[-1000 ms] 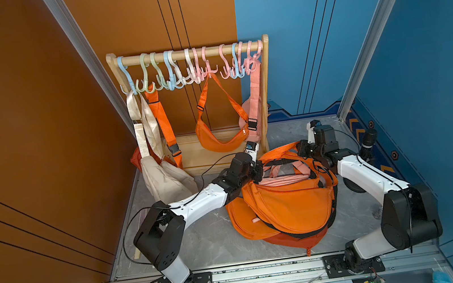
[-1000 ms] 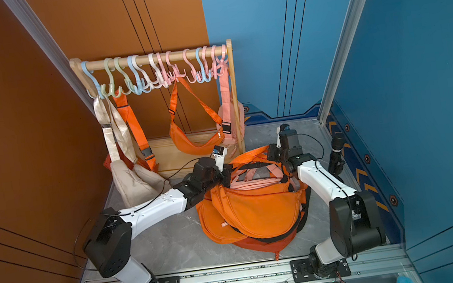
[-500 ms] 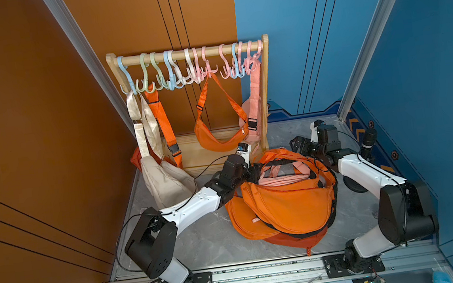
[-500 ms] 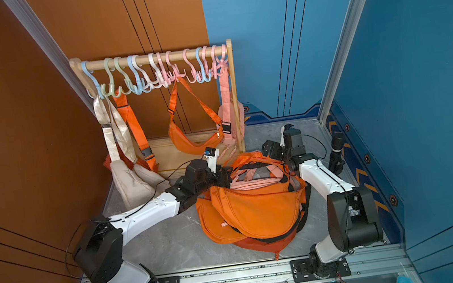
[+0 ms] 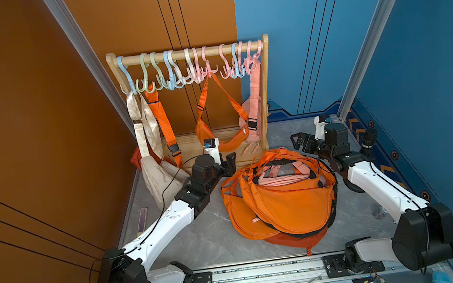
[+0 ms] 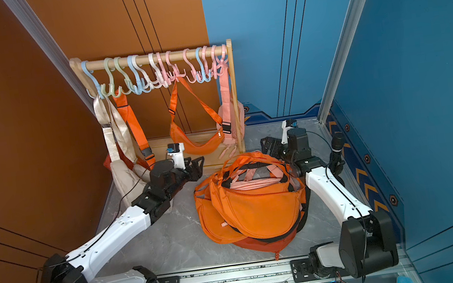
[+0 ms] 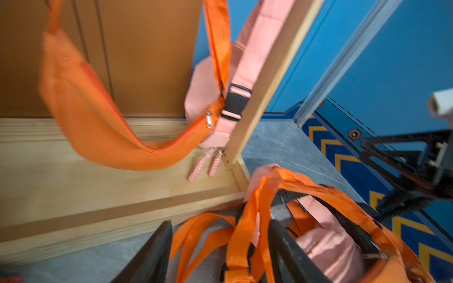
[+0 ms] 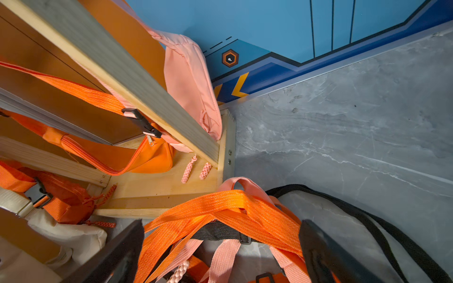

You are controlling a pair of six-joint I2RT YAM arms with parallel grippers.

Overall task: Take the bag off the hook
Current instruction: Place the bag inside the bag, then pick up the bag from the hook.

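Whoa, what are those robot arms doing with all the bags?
They're taking bags off the hooks of a wooden rack. A pile of orange and pink bags lies on the floor. The left gripper and right gripper are open and empty, one at each side of the pile. An orange bag, a pink bag and a beige bag hang on the rack.

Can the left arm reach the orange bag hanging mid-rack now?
Probably yes: the left gripper is open, close before the hanging orange bag, and nothing stands between them.
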